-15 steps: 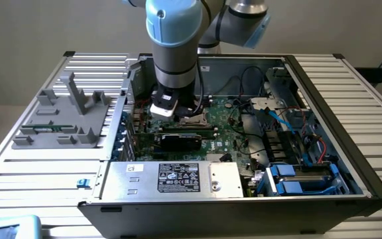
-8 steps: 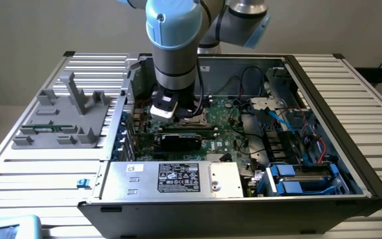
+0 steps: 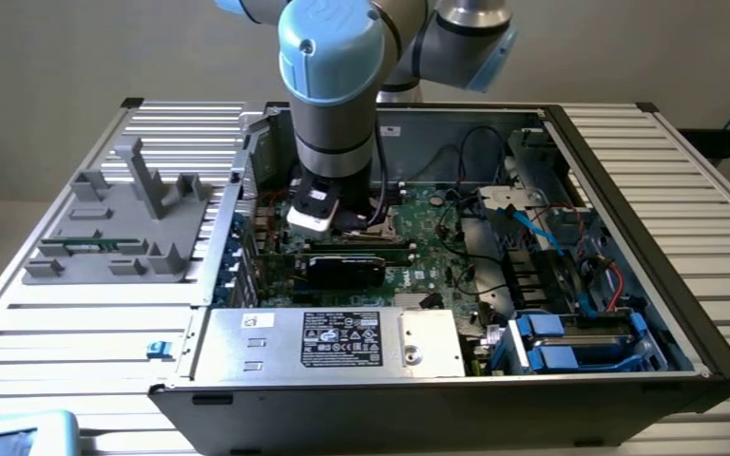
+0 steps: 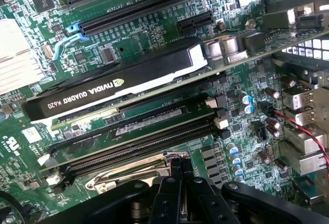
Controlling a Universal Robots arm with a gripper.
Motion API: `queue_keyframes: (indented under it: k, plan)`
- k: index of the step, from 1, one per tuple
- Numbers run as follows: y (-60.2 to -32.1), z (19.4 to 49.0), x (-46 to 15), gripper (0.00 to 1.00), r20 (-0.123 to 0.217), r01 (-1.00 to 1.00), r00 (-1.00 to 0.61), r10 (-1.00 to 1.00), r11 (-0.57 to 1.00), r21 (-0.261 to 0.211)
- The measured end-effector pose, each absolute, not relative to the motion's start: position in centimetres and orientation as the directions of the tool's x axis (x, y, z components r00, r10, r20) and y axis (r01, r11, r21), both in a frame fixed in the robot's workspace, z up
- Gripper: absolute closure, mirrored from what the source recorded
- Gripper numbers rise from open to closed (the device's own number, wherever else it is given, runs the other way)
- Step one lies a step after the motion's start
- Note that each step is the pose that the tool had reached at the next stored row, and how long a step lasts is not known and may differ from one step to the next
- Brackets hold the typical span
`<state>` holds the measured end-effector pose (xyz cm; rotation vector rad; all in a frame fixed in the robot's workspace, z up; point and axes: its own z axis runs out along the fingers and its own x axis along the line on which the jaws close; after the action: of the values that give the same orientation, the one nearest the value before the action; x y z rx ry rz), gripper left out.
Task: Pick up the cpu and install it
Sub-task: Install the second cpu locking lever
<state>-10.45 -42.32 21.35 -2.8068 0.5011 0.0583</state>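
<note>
**Jaws shut tight over the socket; chip's place unclear**

The gripper (image 4: 180, 166) has its jaws pressed together, with no gap between the black fingertips. Directly beneath them is a bare metal socket frame (image 4: 121, 176), largely covered by the gripper's own body. Whether the cpu lies under there I cannot tell, but it is not pinched between the tips, and nothing of its look can be made out. Just beyond the tips run the long black memory slots (image 4: 139, 141). Further out is the black graphics card (image 4: 118, 82).
</note>
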Motion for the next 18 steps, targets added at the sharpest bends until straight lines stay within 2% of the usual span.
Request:
queue_keyframes:
  k: [18]
  plan:
    - [-42.32,20.71,-10.74,0.89,-0.091,-0.344,0.939,-0.332,-0.897,-0.278]
